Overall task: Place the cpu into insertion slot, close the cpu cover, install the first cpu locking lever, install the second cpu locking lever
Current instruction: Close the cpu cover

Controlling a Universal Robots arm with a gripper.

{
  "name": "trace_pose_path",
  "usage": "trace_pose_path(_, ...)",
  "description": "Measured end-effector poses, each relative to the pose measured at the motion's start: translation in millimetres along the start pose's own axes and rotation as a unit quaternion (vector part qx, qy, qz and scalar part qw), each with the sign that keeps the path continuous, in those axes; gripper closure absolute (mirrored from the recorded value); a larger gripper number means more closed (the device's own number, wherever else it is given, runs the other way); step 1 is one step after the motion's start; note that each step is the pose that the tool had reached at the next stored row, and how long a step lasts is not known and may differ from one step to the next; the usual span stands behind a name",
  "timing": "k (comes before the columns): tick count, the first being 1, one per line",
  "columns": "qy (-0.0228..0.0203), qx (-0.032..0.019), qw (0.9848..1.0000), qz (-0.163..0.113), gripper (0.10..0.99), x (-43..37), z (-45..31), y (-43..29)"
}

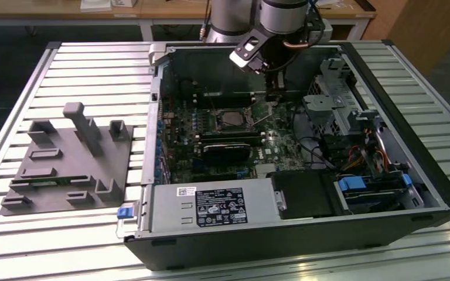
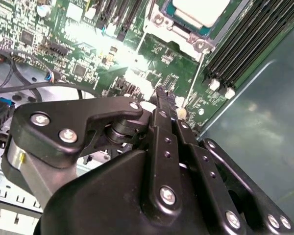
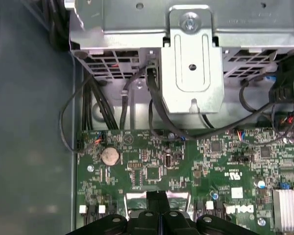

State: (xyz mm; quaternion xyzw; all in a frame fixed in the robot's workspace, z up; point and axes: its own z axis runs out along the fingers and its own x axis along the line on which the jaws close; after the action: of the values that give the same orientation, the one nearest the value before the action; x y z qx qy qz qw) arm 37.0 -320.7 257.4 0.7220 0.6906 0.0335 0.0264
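The cpu [image 2: 201, 9], a pale silvery square, lies in the insertion slot [image 1: 216, 115] on the green board of the opened computer case. The cpu cover [image 2: 186, 35], a silvery frame, sits around the chip's edge. Thin wire levers [image 2: 200, 66] run along the socket's sides; in the exterior view one thin rod [image 1: 260, 119] slants up beside the socket. My gripper [image 2: 161, 93] hangs just off the socket's corner, on the exterior view's right of it [image 1: 272, 102]. Its black fingers [image 3: 159, 198] are pressed together, and I see nothing between them.
A grey fixture plate [image 1: 68, 161] lies on the slatted table at the exterior view's left. Inside the case are a black card [image 1: 225, 153], memory slots [image 2: 255, 34], a metal bracket [image 3: 191, 58] with black cables [image 3: 137, 83], and a power supply [image 1: 209, 205] at the front.
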Motion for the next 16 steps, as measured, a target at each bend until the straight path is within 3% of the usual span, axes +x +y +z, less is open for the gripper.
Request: trace_pose_path(16,0.0000,0.0000,1.0000,0.000,0.980,0.9,1.7,19.6)
